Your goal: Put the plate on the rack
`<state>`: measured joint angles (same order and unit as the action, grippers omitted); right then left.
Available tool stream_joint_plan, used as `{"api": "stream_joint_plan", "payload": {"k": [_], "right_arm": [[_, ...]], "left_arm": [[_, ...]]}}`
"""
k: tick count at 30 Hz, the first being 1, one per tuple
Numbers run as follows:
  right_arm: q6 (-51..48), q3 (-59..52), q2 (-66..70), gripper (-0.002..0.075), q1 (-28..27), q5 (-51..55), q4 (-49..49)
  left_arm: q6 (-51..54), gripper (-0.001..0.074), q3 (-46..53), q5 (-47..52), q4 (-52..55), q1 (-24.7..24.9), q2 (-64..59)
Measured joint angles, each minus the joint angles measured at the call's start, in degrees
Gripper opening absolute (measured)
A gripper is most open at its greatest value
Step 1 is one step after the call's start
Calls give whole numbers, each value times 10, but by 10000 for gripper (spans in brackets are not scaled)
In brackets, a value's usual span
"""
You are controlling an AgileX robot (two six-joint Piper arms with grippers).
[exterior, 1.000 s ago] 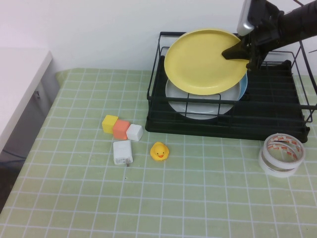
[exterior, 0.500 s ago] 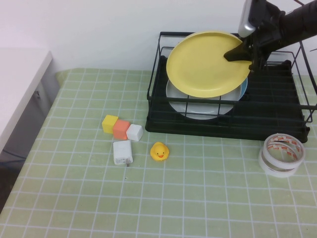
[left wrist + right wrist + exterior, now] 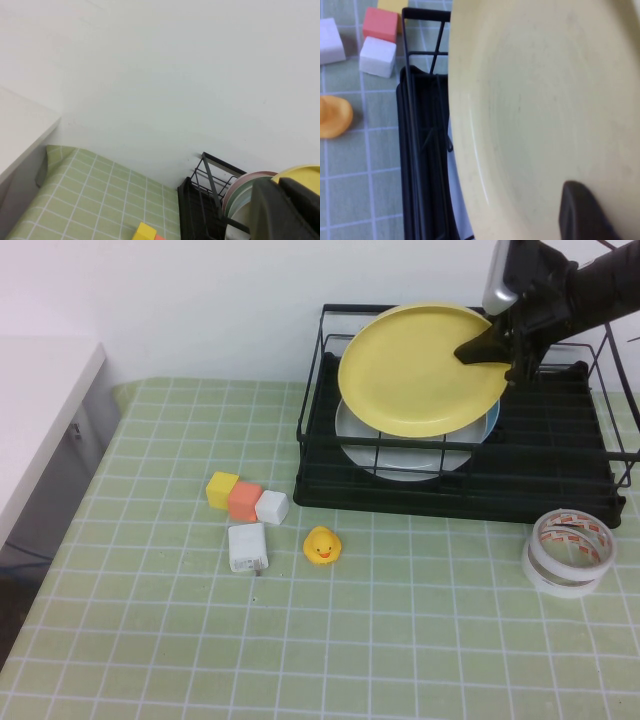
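My right gripper [image 3: 488, 346] is shut on the right rim of the yellow plate [image 3: 415, 365] and holds it tilted above the left half of the black wire rack [image 3: 560, 480]. In the right wrist view the plate [image 3: 545, 100] fills most of the frame, with one dark finger [image 3: 582, 212] pressed on its face and the rack's edge [image 3: 420, 150] to the left of it. A grey-white plate [image 3: 400, 455] and a light blue plate [image 3: 492, 415] stand in the rack under it. My left gripper [image 3: 287, 210] is out of the high view; its wrist view shows the rack's corner [image 3: 207, 175] and the plate's rim [image 3: 302, 172].
On the green checked table left of the rack lie a yellow block [image 3: 222, 487], an orange block [image 3: 245, 500], a white block [image 3: 271, 506], a white charger [image 3: 247, 546] and a yellow duck [image 3: 322, 545]. Tape rolls [image 3: 568, 552] sit at the rack's front right. A white counter [image 3: 40, 410] stands far left.
My right gripper has carried the yellow plate slightly to the right over the rack. Nothing else has moved.
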<state>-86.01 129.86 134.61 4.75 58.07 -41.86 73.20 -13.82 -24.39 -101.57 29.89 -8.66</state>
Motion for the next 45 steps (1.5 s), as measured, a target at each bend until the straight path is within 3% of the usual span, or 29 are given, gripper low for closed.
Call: {"api": "stream_joint_plan", "payload": {"k": [2,7,9,34,37,43,45], "right_arm": [[3,0,0,161,0,0,4],[8,0,0,340,-2,-4,31],[8,0,0,377,-3,-4,31],[60,-1,-40,400,-3,-19,-35],[105,-1,-57,354,-3,-16,-30],[201,-1,-141,80,-7,47,7],[232,-1,-168,38,-11,84,3]], "left_arm": [[0,-1,0,0,0,0,0],[0,-1,0,0,0,0,0],[0,-1,0,0,0,0,0],[0,-1,0,28,0,0,0],[4,-1,0,19,0,0,0],[44,-1,13,16,0,0,23],[47,-1,28,8,0,0,27]]}}
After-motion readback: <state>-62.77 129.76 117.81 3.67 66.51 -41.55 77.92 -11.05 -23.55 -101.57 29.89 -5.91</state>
